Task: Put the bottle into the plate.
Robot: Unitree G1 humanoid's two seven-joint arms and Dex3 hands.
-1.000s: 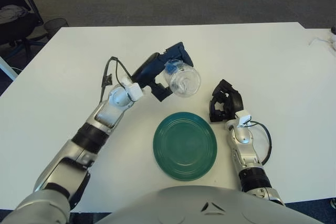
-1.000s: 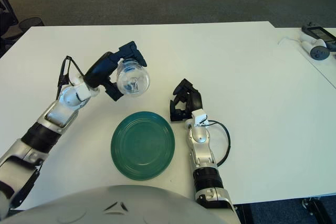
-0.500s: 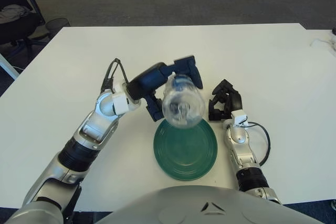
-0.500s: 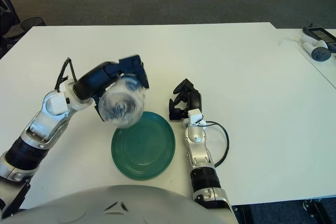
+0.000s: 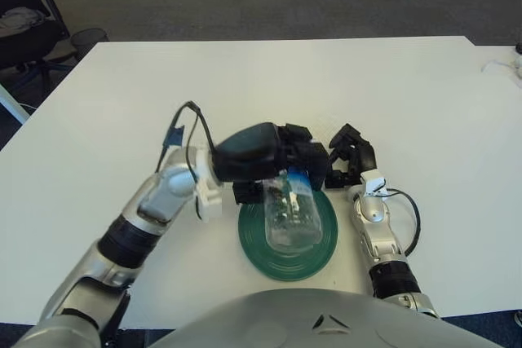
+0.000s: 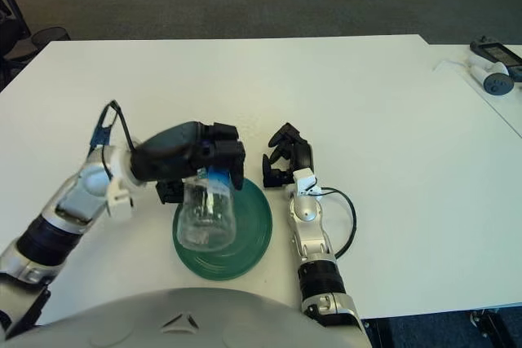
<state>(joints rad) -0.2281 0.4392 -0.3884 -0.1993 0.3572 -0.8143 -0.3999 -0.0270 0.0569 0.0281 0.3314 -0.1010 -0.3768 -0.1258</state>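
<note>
A clear plastic bottle point(image 5: 288, 216) with a blue label hangs over the green plate point(image 5: 323, 242), base toward me and top up under the hand. My left hand point(image 5: 281, 159) is shut on the bottle's upper part, right above the plate's far rim. I cannot tell whether the bottle's base touches the plate. In the right eye view the same bottle point(image 6: 204, 209) covers the left half of the plate point(image 6: 249, 238). My right hand point(image 5: 349, 160) shows just right of the plate's far edge, fingers curled and holding nothing.
The white table point(image 5: 383, 87) stretches wide behind and to both sides. A white device with a cable point(image 6: 488, 75) lies on a neighbouring table at the far right. An office chair point(image 5: 24, 26) stands beyond the table's left corner.
My left hand has carried the bottle from the plate's far left down over the plate and turned it so its base points toward me. The right hand has stayed put.
</note>
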